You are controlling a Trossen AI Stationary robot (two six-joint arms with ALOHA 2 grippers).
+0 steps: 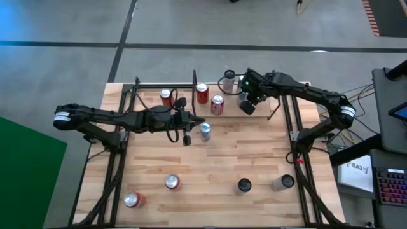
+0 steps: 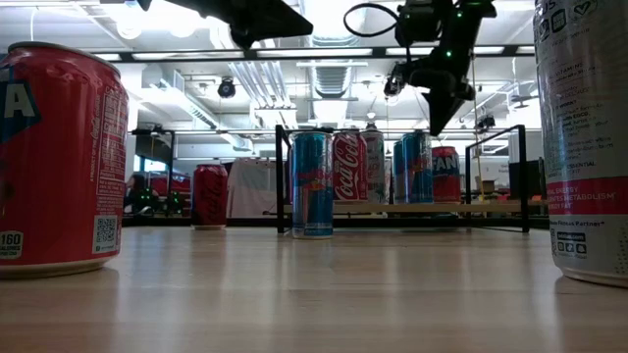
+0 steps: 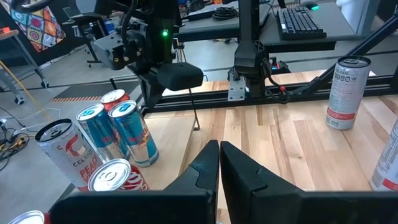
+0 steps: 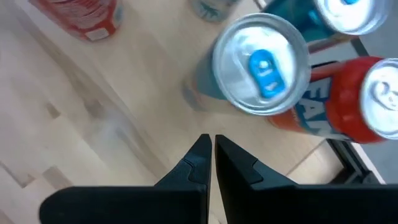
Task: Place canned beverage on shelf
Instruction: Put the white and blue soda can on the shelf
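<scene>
Overhead, both grippers are closed and empty: left gripper (image 1: 186, 138) mid-table, right gripper (image 1: 247, 107) at one o'clock. Perhaps six cans sit on the shelf (image 1: 150, 97) at twelve; five cans stand off it, one blue can (image 1: 205, 131) beside it.

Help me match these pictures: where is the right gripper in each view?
High: right gripper, upper middle, shut.
Low: gripper at top, right of centre.
Left wrist: gripper upper left.
Right wrist: gripper bottom centre.
Landmark: Fanta can beneath it.
</scene>
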